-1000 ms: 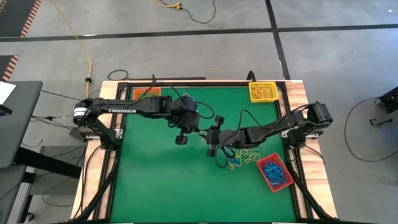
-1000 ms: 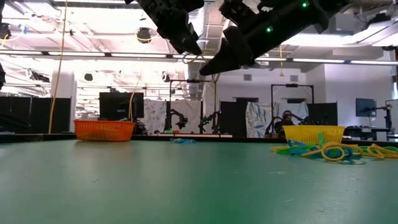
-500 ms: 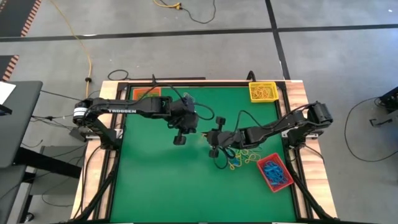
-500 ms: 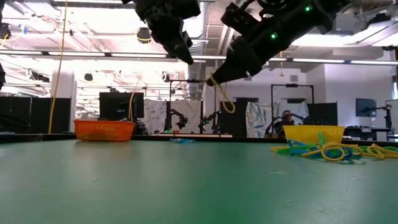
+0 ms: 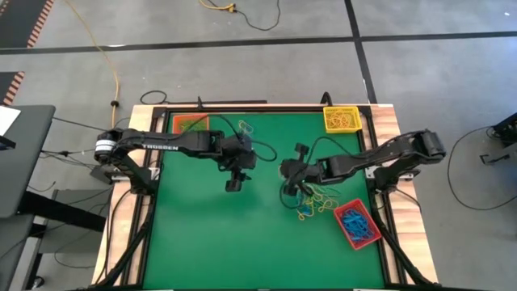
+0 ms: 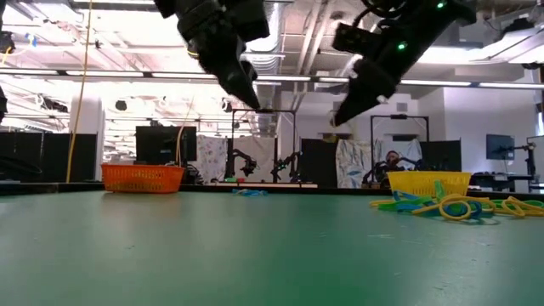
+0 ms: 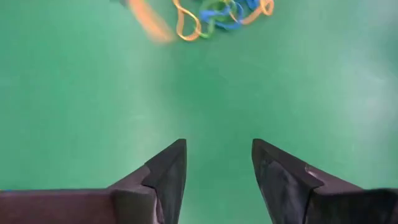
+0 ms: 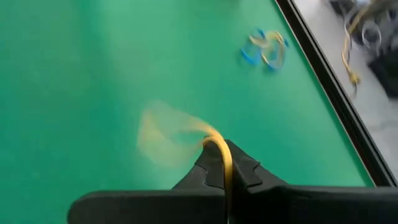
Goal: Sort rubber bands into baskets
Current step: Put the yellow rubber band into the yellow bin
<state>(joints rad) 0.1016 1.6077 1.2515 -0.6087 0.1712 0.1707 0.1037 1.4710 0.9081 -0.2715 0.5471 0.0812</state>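
Observation:
My right gripper (image 8: 222, 146) is shut on a yellow rubber band (image 8: 166, 134) that shows blurred in front of its fingertips. It hovers above the green table (image 5: 202, 234), left of the loose pile of yellow, blue and green rubber bands (image 5: 317, 202). My left gripper (image 7: 217, 144) hangs open and empty over bare table near the middle (image 5: 232, 185), apart from the right gripper (image 5: 285, 178). The orange basket (image 5: 190, 124) stands at the far left, the yellow basket (image 5: 342, 119) at the far right and the red basket (image 5: 357, 224) at the near right. My right gripper pinches one strand of the yellow band (image 8: 222, 160) between its two fingertips. The fingers slant down toward the table's left side. The rest of the loop swings free beyond the tips, lifted clear of the table.
A few loose bands (image 5: 245, 128) lie near the far edge, between the orange and yellow baskets. The red basket holds blue bands and the yellow basket holds yellow ones. Bare green surface stretches along the table's left and near parts.
A second ago the two grippers' tips stood together above the table's middle. They have drawn apart: my right gripper has swung toward the table's right edge and tipped, carrying the yellow band, which dangled below its tip half a second ago. My left gripper has sunk a little.

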